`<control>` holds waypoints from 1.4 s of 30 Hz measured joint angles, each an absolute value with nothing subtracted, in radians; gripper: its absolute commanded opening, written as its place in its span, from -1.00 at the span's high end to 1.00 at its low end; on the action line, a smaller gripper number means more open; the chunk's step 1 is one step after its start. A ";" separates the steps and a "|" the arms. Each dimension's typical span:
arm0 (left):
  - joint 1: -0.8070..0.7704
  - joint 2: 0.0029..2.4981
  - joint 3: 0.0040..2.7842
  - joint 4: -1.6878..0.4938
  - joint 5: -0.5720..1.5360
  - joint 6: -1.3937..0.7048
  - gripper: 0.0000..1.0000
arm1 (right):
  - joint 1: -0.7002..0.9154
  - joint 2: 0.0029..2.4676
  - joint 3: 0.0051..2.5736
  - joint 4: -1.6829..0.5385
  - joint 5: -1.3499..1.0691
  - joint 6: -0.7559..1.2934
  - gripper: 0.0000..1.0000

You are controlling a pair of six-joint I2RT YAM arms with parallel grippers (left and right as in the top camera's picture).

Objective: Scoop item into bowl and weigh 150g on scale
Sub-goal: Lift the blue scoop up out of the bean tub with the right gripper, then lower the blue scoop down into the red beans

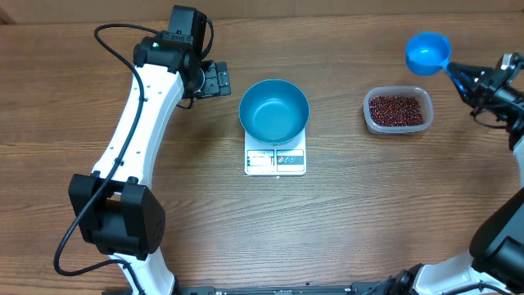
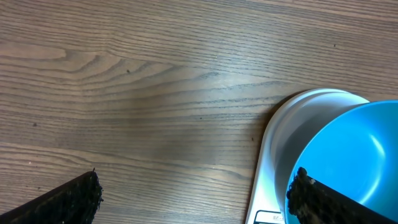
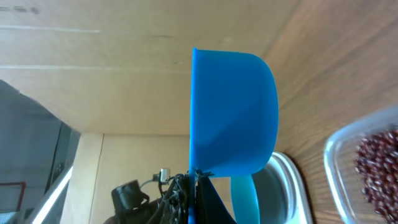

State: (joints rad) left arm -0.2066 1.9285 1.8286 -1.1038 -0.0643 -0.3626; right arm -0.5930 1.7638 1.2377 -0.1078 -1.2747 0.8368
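Layout: one blue bowl (image 1: 274,111) sits on one white scale (image 1: 275,161), mid-worktop. The bowl covers the scale's far part and spans about its full width; the display strip shows along the near edge. Bowl inside is bare blue.

One clear tub (image 1: 398,111) sits right of the scale, not touching it, with a strip of open wood between them. The beans (image 1: 397,109) are all in the tub, too many to count.

One blue scoop (image 1: 427,52) is beyond the tub's far-right corner, close to the worktop (image 1: 344,229) far edge, cup showing bare blue. Right fingers (image 3: 208,202) are clamped shut on its handle, arm coming in from the right edge. The scoop is held clear of the wood; can't tell its height off the wood from these views.

Left fingers (image 2: 62,199) are spread fully apart, holding nothing. They sit just left of the bowl and scale, toward the far side. In the left wrist view one finger is over bare wood and the other overlaps the bowl rim; can't tell if it touches.

Room: the near half of the worktop is open wood in front of the scale and tub. There is also open wood left of the scale under the left arm.

Two arms, four objects plus beans.
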 measured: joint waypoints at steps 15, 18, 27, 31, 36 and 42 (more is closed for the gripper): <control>-0.207 1.929 1.829 -1.104 -0.064 -0.363 -0.99 | -0.595 1.760 1.261 -0.267 -1.002 0.780 0.93; -0.207 1.929 1.829 -1.104 -0.064 -0.363 -0.99 | -0.597 1.760 1.290 -0.352 -0.939 0.766 0.93; -0.207 1.929 1.829 -1.104 -0.064 -0.363 -0.99 | -0.615 1.760 1.518 -0.637 -0.860 0.639 0.93; -0.207 1.929 1.829 -1.104 -0.064 -0.363 -0.99 | -0.615 1.760 1.691 -0.883 -0.811 0.522 0.93; -0.207 1.929 1.829 -1.103 -0.064 -0.363 -0.99 | -0.615 1.751 1.880 -1.190 -0.726 0.351 0.93; -0.207 1.929 1.829 -1.103 -0.064 -0.363 -0.99 | -0.606 1.742 1.890 -1.419 -0.683 0.159 0.93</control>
State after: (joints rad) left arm -0.2066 1.9285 1.8286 -1.1034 -0.0643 -0.3626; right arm -0.6064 1.7420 1.8900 -1.4185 -0.6827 0.1589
